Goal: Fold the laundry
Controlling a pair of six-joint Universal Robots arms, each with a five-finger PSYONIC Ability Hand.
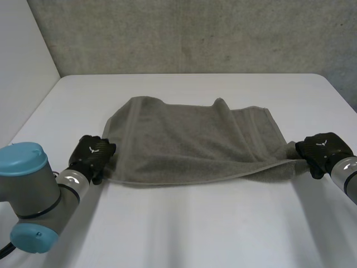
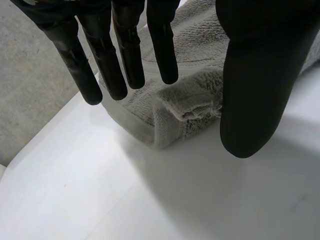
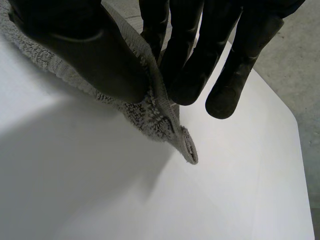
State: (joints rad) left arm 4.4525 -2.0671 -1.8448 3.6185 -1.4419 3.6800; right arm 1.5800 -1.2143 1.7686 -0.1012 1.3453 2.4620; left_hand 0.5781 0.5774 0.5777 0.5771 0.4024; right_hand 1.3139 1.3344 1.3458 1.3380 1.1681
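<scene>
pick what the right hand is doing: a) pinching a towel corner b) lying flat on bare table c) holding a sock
a: the right hand clamps a corner of the grey towel between thumb and fingers.

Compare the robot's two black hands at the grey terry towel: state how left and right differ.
The left hand is open, fingers straight over a folded corner of the grey terry towel; the right hand pinches its corner between thumb and fingers. The left's corner rests on the white table; the right's tip juts past the fingertips. Both are at the towel's near corners.
</scene>
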